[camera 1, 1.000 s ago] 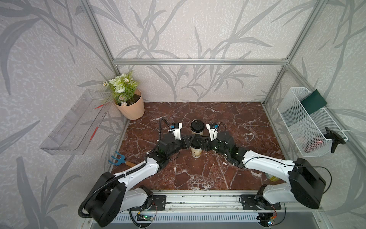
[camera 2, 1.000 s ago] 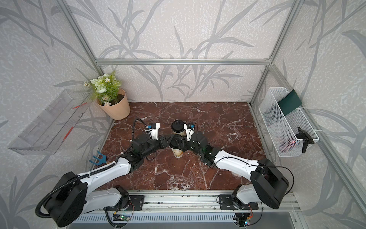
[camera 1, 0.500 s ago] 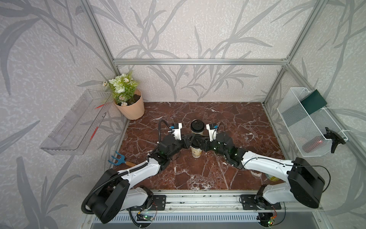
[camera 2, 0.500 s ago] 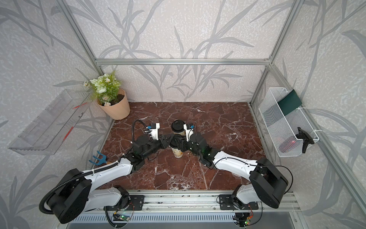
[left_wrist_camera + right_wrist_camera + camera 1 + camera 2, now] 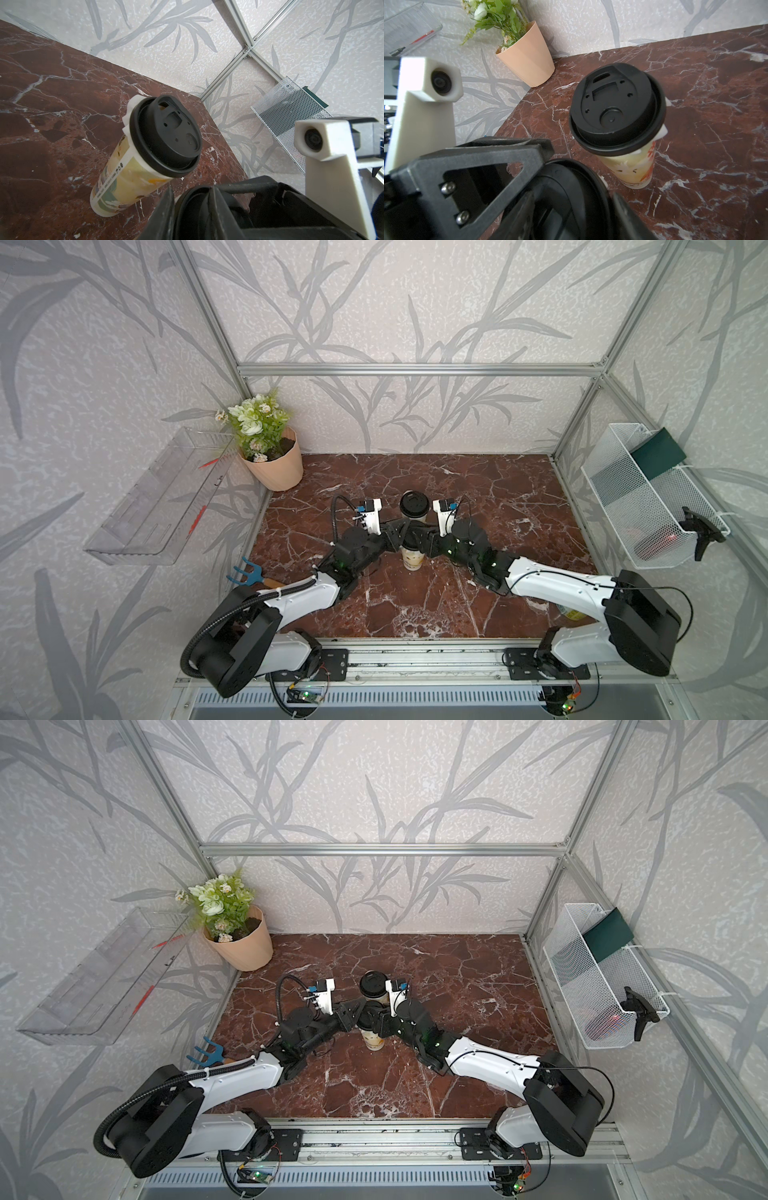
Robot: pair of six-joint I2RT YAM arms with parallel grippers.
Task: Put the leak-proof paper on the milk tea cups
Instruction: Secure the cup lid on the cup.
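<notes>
Two milk tea cups stand mid-table in both top views. The far cup point(image 5: 414, 512) point(image 5: 122, 176) point(image 5: 631, 166) wears a black lid point(image 5: 372, 984), and white tabs of leak-proof paper point(image 5: 129, 116) point(image 5: 665, 131) stick out under its rim. The near cup point(image 5: 412, 559) point(image 5: 372, 1041) has both grippers at its top, so its mouth is hidden. On it sits a second black lid point(image 5: 571, 187). My left gripper point(image 5: 400, 533) point(image 5: 192, 199) pinches that lid's rim. My right gripper point(image 5: 424, 537) point(image 5: 575, 203) straddles the lid, jaws against it. A small white edge point(image 5: 603, 179) shows beside it.
A peach flower pot point(image 5: 276, 466) stands in the back left corner. A blue hand rake point(image 5: 247, 572) lies at the left edge. A wire basket point(image 5: 648, 497) hangs on the right wall and a clear shelf point(image 5: 153, 497) on the left wall.
</notes>
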